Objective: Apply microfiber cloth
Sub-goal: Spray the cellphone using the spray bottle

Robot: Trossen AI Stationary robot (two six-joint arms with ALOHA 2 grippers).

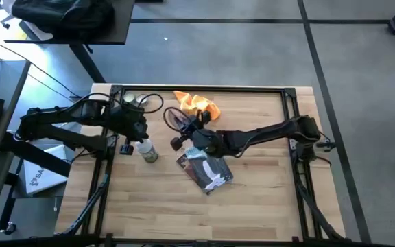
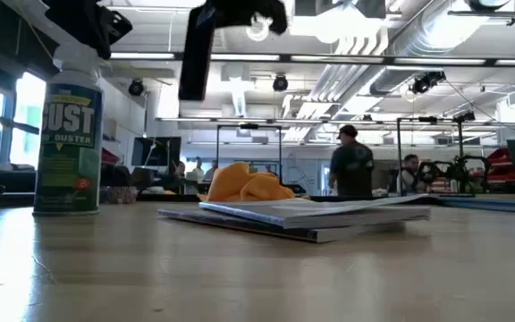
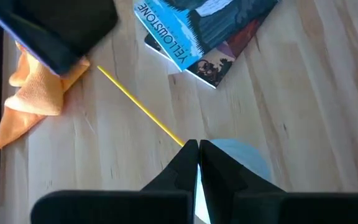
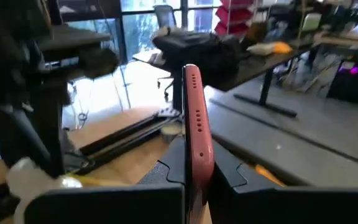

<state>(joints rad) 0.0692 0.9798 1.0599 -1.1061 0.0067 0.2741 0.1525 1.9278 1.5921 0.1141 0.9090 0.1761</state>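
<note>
The orange-yellow microfiber cloth (image 1: pixel 197 104) lies crumpled on the table near its far edge, and no gripper touches it (image 3: pixel 33 93) (image 2: pixel 244 183). My right gripper (image 1: pixel 186 134) hovers just in front of the cloth, shut on a dark flat phone (image 2: pixel 195 54) with a pinkish rim (image 4: pixel 194 112). My left gripper (image 1: pixel 125 135) is at the left, shut at the top of an upright duster can (image 2: pixel 70 134). A thin yellow straw (image 3: pixel 138 109) points away from its fingertips. My left gripper comes down from above onto the duster can's top (image 3: pixel 238 152). Its fingers (image 3: pixel 219 168) are closed on a thin white piece there; which part that is, I cannot tell. The can stands upright on the table. My right gripper pinches the phone's two flat faces (image 4: pixel 191 165) between its fingers, at one end. The phone is lifted clear of the table, on edge, and hangs roughly upright below the gripper (image 2: pixel 249 13).
A blue-grey printed booklet (image 1: pixel 204 170) lies flat in the middle of the table, under the right arm. Small jars (image 1: pixel 134 100) and a looped cable (image 1: pixel 153 103) sit at the far left. People stand in the room beyond the table (image 2: pixel 351 165).
</note>
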